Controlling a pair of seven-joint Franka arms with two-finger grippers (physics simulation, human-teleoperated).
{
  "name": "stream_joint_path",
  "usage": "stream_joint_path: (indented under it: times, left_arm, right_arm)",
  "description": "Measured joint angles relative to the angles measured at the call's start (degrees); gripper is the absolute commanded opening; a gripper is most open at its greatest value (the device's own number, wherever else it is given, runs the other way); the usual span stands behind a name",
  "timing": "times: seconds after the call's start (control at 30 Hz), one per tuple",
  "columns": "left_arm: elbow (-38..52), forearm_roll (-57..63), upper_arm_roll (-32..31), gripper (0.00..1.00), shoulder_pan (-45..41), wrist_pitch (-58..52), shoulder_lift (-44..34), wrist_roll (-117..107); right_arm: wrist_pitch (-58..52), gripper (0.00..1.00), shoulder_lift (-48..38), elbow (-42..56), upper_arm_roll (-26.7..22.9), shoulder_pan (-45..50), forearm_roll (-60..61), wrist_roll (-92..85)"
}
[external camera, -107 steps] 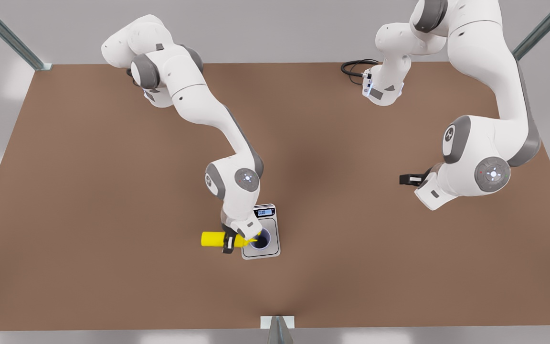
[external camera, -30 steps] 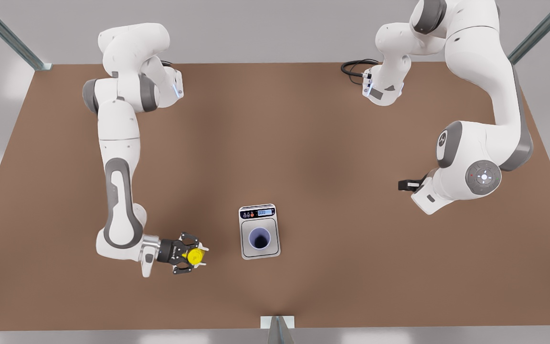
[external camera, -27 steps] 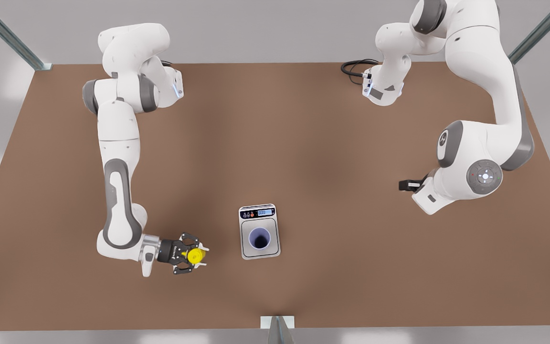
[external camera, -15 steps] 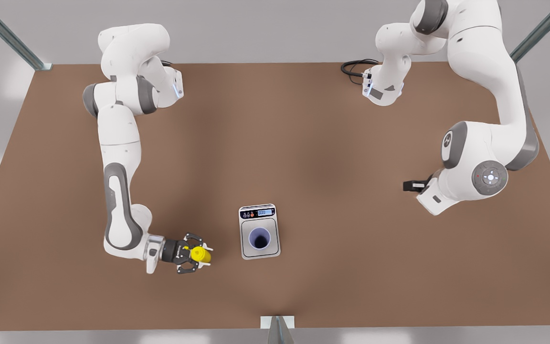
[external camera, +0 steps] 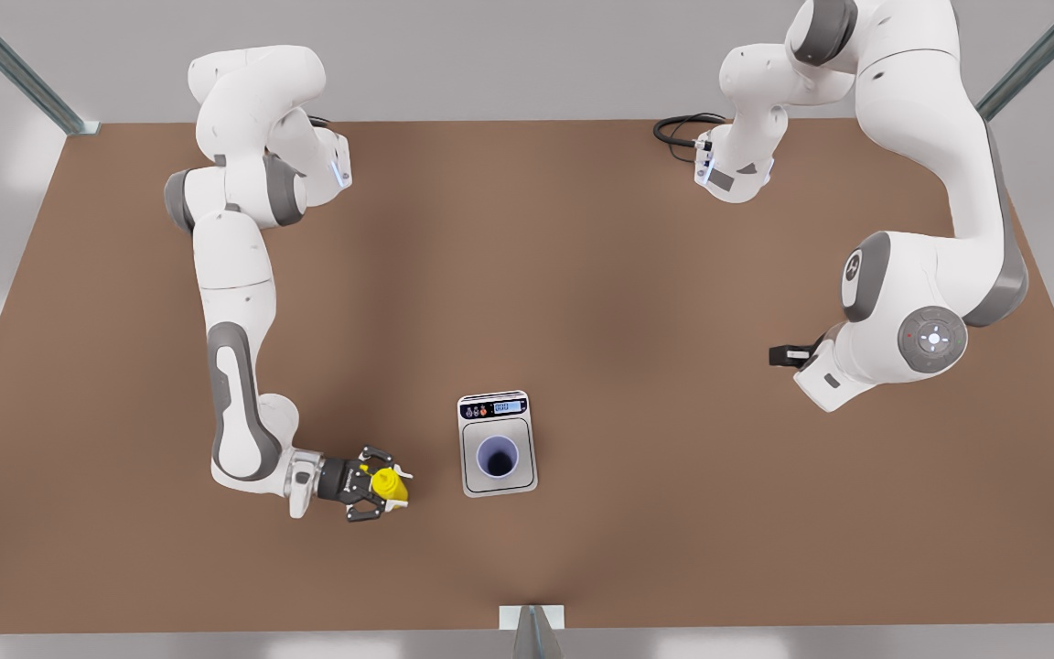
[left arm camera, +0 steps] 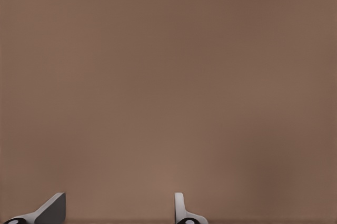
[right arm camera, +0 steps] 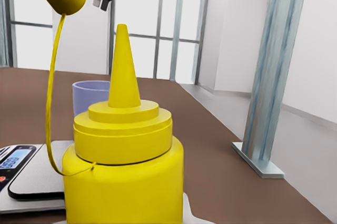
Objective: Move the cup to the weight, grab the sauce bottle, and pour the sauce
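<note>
- Tabletop [external camera: 637, 275]: brown, with only the scale on it, plus what the arms bring.
- Arm on the front view's right: waiting well away from the scale. That's the left hand [external camera: 776, 354], and its wrist view shows both fingers spread with nothing between them.
- Scale [external camera: 498, 444]: flat on the tabletop with its display lit.
- Sauce bottle [external camera: 389, 481]: this is the big change. A few seconds ago it was tipped on its side with the nozzle over the cup. Now it's upright, nozzle up, off to the scale's side on the front view's left, near it but clearly apart.
- Right hand [external camera: 392, 490]: pinching the bottle's body. Over the last second the bottle drifted a little toward the scale along with the hand, so I'd say it hasn't let go.
- Cup [external camera: 497, 456]: sitting on the scale's plate, upright, same spot as before.
- My read: the cup move and the pour look done, and only setting the bottle down and releasing it is left.
</note>
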Motion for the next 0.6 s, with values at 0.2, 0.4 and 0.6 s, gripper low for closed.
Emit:
stream_joint_path:
  times: [0.2,0.4,0.6]
  left_arm:
    - [0.11,0.02,0.0,1.0,0.0,-0.09,-0.15,-0.02]
    - [0.09,0.02,0.0,1.0,-0.01,-0.09,-0.09,-0.05]
    - [0.09,0.05,0.0,1.0,0.07,-0.03,-0.09,-0.07]
  right_arm:
    - [0.1,0.55,0.85,0.05,0.97,0.02,0.0,-1.69]
    - [0.45,1.0,0.64,-0.03,1.06,-0.07,0.24,-2.94]
    - [0.5,1.0,0.63,-0.03,1.06,-0.2,0.18,-3.77]
